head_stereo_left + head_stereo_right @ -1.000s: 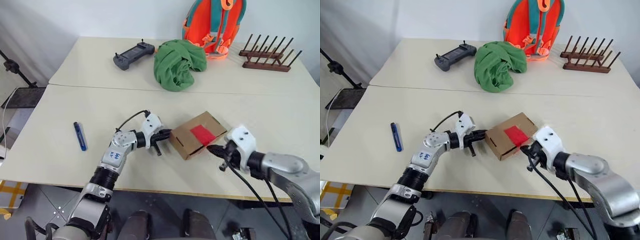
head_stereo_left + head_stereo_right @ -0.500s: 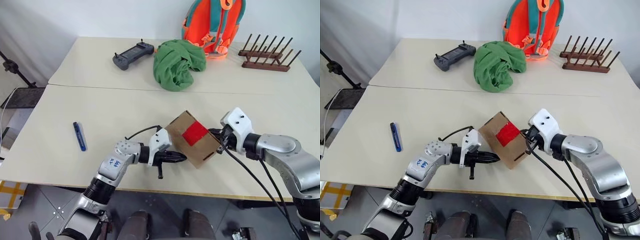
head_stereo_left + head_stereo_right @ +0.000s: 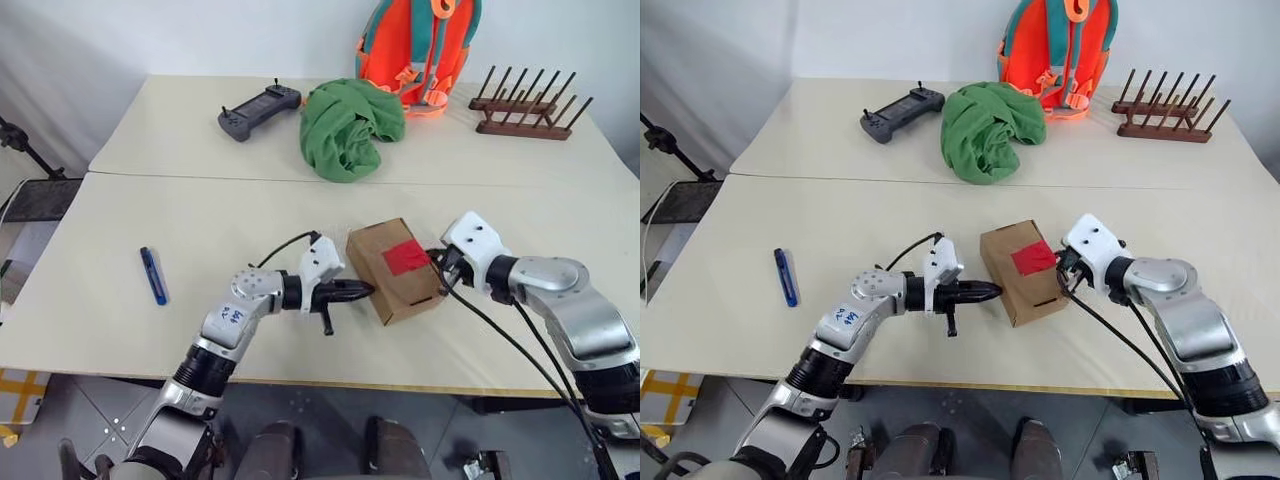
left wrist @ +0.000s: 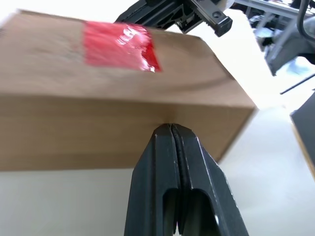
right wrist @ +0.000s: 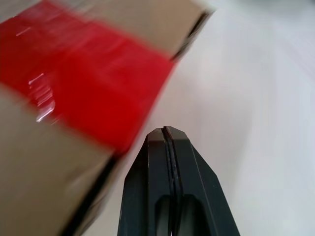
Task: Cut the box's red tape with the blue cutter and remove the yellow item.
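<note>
Brown box (image 3: 394, 269) sits near table front edge, red tape (image 3: 405, 257) uncut, squeezed between left gripper (image 3: 362, 291) and right gripper (image 3: 437, 262), both pinched shut, empty. Positioning step. Next: fetch blue cutter (image 3: 153, 275), lying well left.

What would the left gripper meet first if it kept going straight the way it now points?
Most likely the side wall of the small brown cardboard box: the shut left gripper points straight at it, tips at or almost at the cardboard.
</note>
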{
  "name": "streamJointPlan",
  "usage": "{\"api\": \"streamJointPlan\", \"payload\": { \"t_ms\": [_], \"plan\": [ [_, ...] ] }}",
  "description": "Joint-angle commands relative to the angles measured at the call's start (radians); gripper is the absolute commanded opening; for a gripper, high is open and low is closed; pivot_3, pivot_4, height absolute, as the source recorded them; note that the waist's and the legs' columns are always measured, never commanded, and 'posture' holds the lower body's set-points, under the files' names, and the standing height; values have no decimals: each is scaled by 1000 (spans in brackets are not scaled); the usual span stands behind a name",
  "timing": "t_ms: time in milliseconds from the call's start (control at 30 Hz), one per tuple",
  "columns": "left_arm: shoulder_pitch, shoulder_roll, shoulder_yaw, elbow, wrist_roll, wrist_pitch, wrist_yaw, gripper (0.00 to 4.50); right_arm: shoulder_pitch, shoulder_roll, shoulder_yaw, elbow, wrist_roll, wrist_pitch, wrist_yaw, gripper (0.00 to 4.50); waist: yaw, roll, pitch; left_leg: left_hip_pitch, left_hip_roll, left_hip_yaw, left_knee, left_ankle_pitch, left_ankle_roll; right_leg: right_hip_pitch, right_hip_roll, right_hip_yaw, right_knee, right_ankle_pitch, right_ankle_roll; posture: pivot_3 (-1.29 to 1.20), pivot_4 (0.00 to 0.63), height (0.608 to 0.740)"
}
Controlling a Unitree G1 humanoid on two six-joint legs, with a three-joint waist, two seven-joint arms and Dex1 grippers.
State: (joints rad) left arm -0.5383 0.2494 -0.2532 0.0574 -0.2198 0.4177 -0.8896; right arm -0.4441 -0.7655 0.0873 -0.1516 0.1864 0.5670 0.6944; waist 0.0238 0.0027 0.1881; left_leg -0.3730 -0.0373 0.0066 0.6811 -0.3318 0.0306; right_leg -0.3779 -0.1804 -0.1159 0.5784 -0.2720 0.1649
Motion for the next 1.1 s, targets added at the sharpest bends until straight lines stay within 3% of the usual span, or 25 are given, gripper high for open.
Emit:
{"api": "streamJointPlan", "payload": {
  "t_ms": [33, 667, 833, 933, 1100],
  "plan": [
    [8, 10, 11, -43, -15, 3, 4, 28, -32, 16, -6, 23, -25, -65, 8, 5, 0, 0, 0, 0, 0, 0, 0, 0, 0, 0, 0, 0, 0, 0, 0, 0, 150, 740],
    [93, 38, 40, -150, -31, 70, 90, 28, -131, 61, -26, 179, -42, -161, 70, 5, 0, 0, 0, 0, 0, 0, 0, 0, 0, 0, 0, 0, 0, 0, 0, 0, 150, 740],
    [214, 129, 204, -286, -93, 172, 154, 28, -131, 32, -168, 165, 37, -94, 55, 5, -3, 1, 1, 0, 2, 0, -1, -1, -1, -1, 0, 0, 1, 0, 0, 0, 150, 740],
    [314, 183, 305, -376, -110, 185, 193, 0, -29, -49, -253, 56, 261, 59, 288, 622, 1, 2, 1, 0, 5, 0, -2, -1, -2, -3, 0, 0, 2, 0, 0, 0, 150, 740],
    [377, 191, 386, -461, -143, 183, 255, 1152, 1, -70, -341, 107, 323, 6, 342, 2249, 3, 2, 1, 0, 5, 0, 1, -4, -1, 0, 0, 0, 1, 0, 0, 0, 150, 740]
  ]
}}
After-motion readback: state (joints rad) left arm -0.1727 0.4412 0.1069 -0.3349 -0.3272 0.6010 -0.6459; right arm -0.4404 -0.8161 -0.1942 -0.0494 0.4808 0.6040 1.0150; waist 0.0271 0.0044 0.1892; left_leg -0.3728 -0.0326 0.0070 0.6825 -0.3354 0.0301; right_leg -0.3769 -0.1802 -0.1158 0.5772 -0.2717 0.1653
